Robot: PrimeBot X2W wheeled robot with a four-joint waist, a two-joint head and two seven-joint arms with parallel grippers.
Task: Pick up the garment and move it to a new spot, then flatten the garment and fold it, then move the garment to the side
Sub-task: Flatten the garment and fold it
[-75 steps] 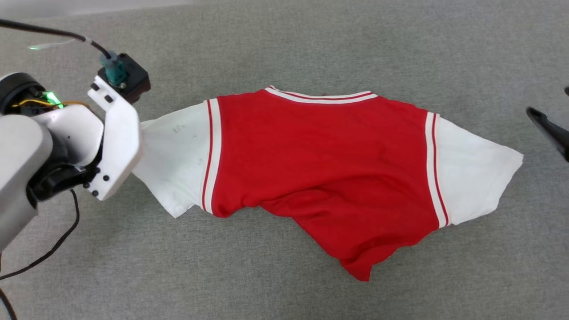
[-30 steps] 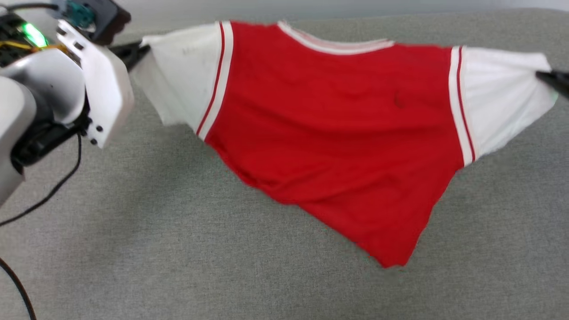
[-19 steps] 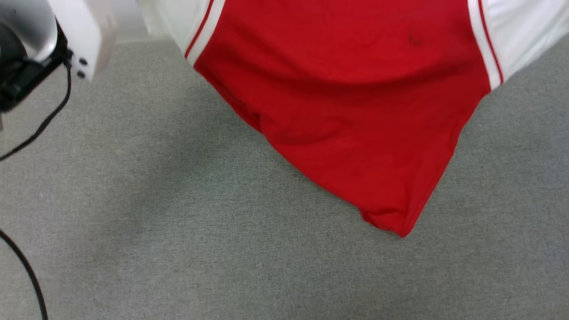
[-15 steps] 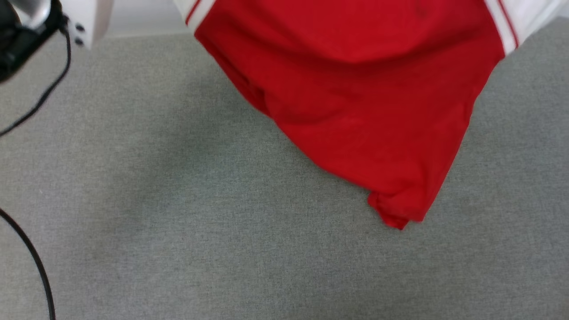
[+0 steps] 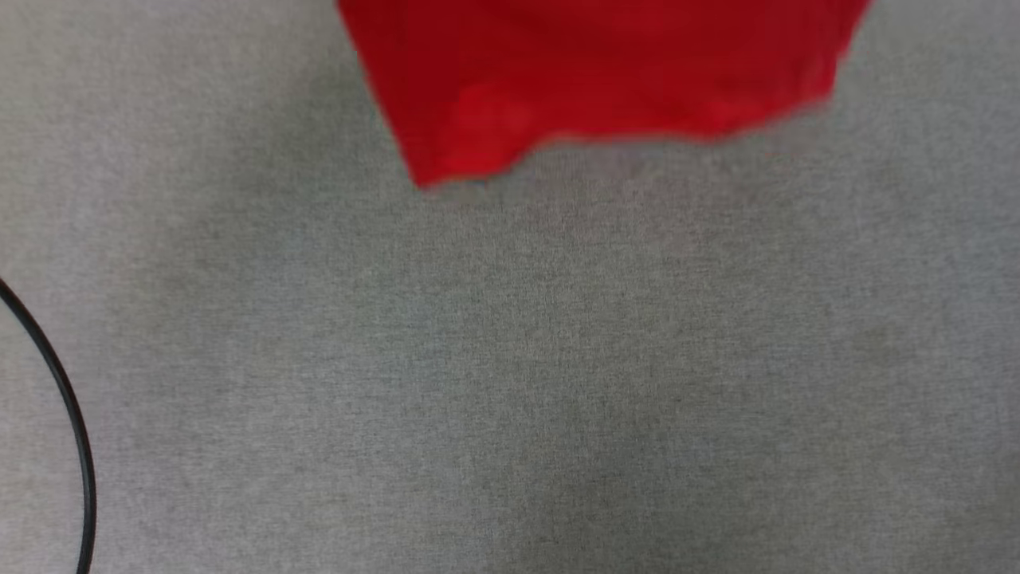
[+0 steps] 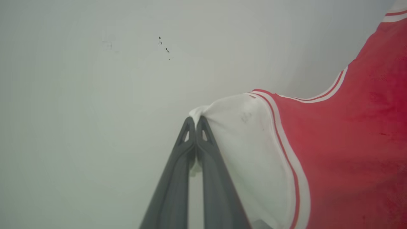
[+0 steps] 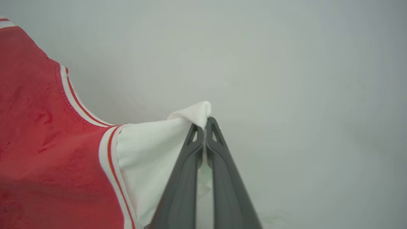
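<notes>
The garment hangs spread wide between its two white short sleeves, each sleeve tip pinched tight, one in my left gripper and one in my right gripper. Its red body droops below, with a blurred, uneven hem (lowest toward my left). Thin red-and-white stripes edge the sleeve seams and collar, and faint dark specks mark the left sleeve.

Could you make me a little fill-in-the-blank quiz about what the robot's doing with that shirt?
The left tool and the right tool each pinch a white ____ of the garment.
The garment's body is ____.
Under its hem lies a ____ woven surface.
A thin ____ cable curves at the head view's left edge.
Missing words: sleeve; red; grey; black.
</notes>
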